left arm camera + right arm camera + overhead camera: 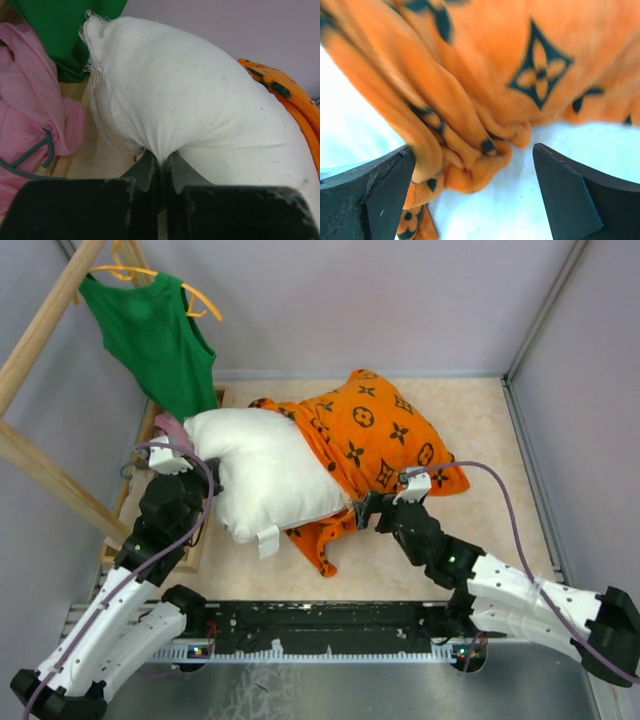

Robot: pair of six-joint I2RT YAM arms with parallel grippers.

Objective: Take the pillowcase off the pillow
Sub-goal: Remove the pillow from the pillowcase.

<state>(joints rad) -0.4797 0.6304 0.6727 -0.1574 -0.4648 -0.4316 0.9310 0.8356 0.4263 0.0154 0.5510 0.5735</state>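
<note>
The white pillow (262,468) lies in the middle of the table, its left half bare and its right half still inside the orange pillowcase (375,435) with black motifs. My left gripper (203,483) is shut on a pinch of the pillow's white fabric (162,152) at its left end. My right gripper (368,510) is open at the pillowcase's bunched lower edge. In the right wrist view the gripper (472,192) has its jaws wide apart, with folds of the orange pillowcase (470,165) between them over the white pillow (520,210).
A green tank top (155,335) hangs on a yellow hanger from a wooden rack (40,330) at the back left. A pink cloth (30,110) lies left of the pillow. Grey walls enclose the table on three sides.
</note>
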